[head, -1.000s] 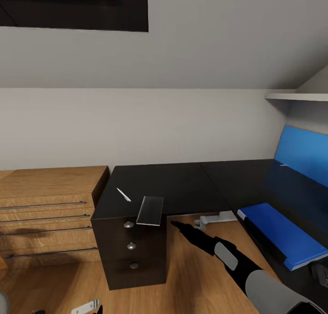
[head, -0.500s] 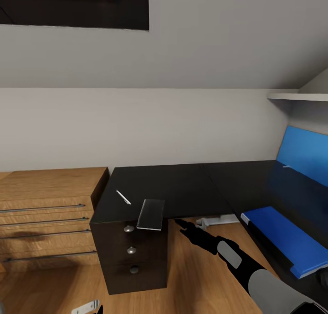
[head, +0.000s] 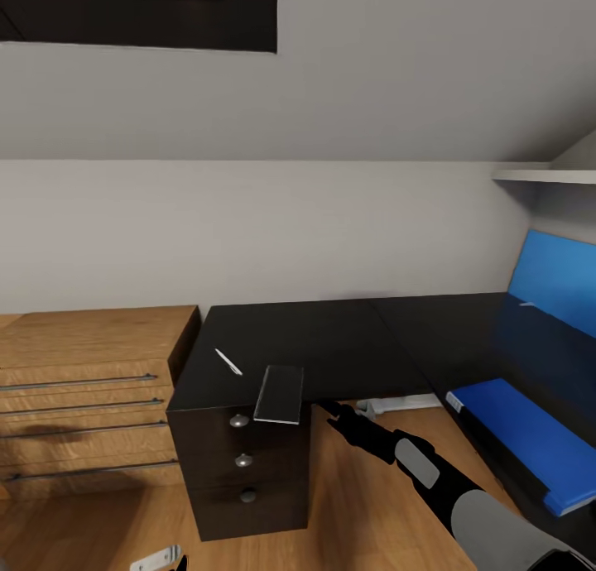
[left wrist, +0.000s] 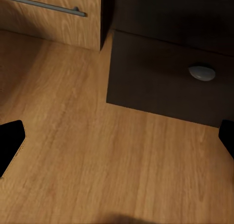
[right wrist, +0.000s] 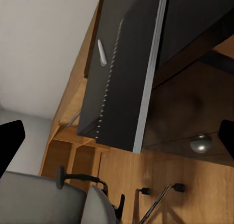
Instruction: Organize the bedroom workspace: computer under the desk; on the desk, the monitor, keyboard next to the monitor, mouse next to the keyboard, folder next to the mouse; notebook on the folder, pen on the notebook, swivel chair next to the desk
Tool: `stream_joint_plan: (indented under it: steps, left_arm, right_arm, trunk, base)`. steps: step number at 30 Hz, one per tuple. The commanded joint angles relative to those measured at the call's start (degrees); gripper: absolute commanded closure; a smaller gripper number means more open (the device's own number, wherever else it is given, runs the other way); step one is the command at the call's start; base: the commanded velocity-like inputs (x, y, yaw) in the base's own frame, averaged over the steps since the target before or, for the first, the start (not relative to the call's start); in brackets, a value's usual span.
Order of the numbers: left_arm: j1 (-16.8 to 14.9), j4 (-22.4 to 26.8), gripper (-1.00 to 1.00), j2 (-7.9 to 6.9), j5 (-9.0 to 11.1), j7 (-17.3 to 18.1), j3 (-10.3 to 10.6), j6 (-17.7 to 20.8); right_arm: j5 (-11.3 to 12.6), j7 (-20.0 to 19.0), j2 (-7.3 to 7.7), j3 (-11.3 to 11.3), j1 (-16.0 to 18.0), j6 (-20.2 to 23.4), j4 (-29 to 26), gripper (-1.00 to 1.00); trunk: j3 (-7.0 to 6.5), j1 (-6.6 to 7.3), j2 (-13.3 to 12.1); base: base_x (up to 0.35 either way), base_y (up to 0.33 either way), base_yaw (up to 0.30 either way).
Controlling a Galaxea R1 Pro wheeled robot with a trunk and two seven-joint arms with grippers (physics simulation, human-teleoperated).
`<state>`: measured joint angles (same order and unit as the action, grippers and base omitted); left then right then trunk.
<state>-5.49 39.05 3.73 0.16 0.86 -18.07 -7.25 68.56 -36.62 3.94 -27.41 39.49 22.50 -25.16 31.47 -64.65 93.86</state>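
The desk [head: 331,339] has a black top and a drawer pedestal at its left end. A thin white pen [head: 228,361] lies near that end. Beside it, the flat grey notebook [head: 279,394] overhangs the front edge above the drawers. The blue folder [head: 521,439] lies on the desk's right wing. My right gripper [head: 327,407] hovers open just right of the notebook's overhanging corner, at desk-edge height. The right wrist view shows the notebook [right wrist: 129,83], the pen [right wrist: 101,52] and part of the grey swivel chair [right wrist: 44,199]. My left gripper [left wrist: 117,141] is open, low over the floor.
A light wooden drawer unit [head: 83,372] stands against the desk's left side. The black drawers carry round silver knobs [head: 239,420]. A blue back panel [head: 550,281] rises at the right, with a white shelf [head: 546,175] above it. Wooden floor [head: 348,505] lies in front.
The whole head view has shifted slightly, so the camera moved. The right gripper has edged a little toward the desk front and stays beside the notebook. Nothing was grasped.
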Motion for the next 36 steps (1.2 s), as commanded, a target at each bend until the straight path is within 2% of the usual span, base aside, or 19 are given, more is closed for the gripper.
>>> stream_joint_plan:
  steps: [1,22,36]
  left_arm:
    - [0.0,0.0,-1.00,0.05,0.0,0.1,-0.2,-0.1]
    - [0.0,0.0,-1.00,0.02,0.1,-0.1,-0.2,-0.1]
    - [0.0,0.0,-1.00,-0.04,0.1,-0.1,-0.3,-0.2]
  right_arm:
    - [0.5,0.0,0.01,-0.3,0.1,0.2,0.1,-1.00]
    - [0.5,0.1,-0.30,-0.3,0.1,0.1,3.3,-1.00]
    - [0.4,0.1,-0.33,-0.3,0.1,-0.1,3.4,-1.00]
  trunk:
    - [0.06,0.00,0.0]
    - [0.06,0.00,0.0]
    - [0.06,0.00,0.0]
  base:
    - [0.002,0.216,0.000]
    - [0.002,0.030,0.000]
    - [0.099,0.075,0.000]
